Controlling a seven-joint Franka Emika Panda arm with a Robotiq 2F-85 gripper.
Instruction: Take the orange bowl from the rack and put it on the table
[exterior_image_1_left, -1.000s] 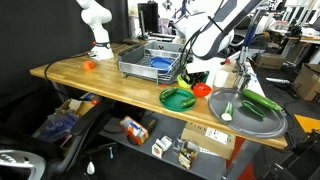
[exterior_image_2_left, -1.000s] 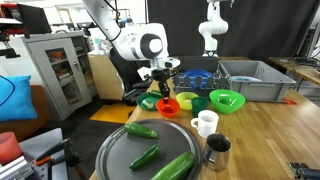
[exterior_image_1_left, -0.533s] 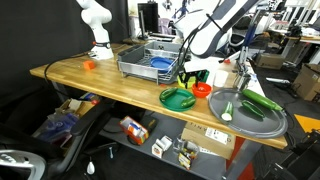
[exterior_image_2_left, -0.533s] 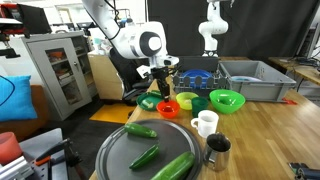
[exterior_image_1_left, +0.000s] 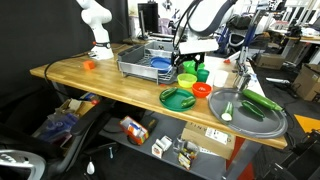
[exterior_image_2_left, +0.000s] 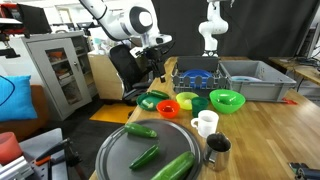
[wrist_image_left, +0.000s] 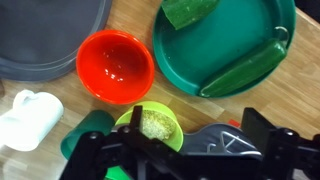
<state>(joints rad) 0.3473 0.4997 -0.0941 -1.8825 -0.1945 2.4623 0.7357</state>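
Note:
The orange bowl sits upright on the table, between the green plate and the lime-green bowls. In the wrist view the orange bowl lies well ahead of the jaws, with bare wood around it. My gripper hangs above the bowls, open, with nothing between its fingers. The rack stands behind on the table, with a blue dish in it.
A lime-green bowl with pale grains lies right under the gripper. The green plate carries cucumber pieces. A white mug, a metal cup and a round grey tray with cucumbers stand near the table's end.
The jaws have opened and let go of the orange bowl, which stays on the table. The gripper has risen away from it.

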